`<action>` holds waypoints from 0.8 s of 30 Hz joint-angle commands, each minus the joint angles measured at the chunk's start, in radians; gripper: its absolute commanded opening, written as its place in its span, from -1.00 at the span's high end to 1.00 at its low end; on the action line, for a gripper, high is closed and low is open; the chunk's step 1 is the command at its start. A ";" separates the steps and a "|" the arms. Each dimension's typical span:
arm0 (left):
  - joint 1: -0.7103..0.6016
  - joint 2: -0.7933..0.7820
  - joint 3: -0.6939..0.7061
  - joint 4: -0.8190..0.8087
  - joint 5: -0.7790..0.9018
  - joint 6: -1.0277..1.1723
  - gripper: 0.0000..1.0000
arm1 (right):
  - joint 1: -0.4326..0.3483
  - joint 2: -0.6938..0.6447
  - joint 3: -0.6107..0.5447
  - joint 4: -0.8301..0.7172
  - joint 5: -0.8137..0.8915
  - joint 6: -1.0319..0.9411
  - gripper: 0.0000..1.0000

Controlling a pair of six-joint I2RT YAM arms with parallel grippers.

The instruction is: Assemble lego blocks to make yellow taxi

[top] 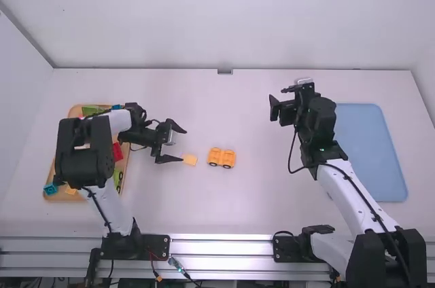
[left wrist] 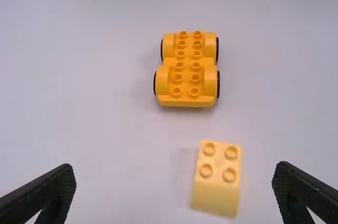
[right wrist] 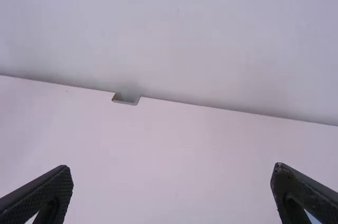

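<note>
The pale yellow block (left wrist: 217,182) should be light, stiff and hard to break, its smooth walls slightly slippery; best taken low across opposite sides, studs left free. In the high view it sits on the bench (top: 258,200), about five o'clock from the left pincer (top: 183,145), which is spread and empty; the right pincer (right wrist: 173,166) is likewise. Counted: one loose block, four studs; one wheeled base (left wrist: 187,70), twelve studs, four wheels, at the block's three o'clock.
</note>
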 commanded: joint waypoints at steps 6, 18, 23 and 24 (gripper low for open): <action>-0.038 0.055 -0.023 0.048 0.036 -0.044 -0.98 | 0.030 0.006 0.033 -0.006 -0.002 0.006 -0.98; -0.058 0.135 -0.074 0.096 0.026 -0.004 -0.98 | 0.075 0.006 0.033 -0.018 0.005 0.005 -0.98; -0.056 0.136 -0.089 0.131 0.008 -0.034 -0.61 | 0.060 0.006 0.033 -0.032 0.005 0.006 -0.98; -0.060 0.136 -0.102 0.163 0.000 -0.064 -0.52 | 0.059 0.006 0.033 -0.032 0.004 0.006 -0.98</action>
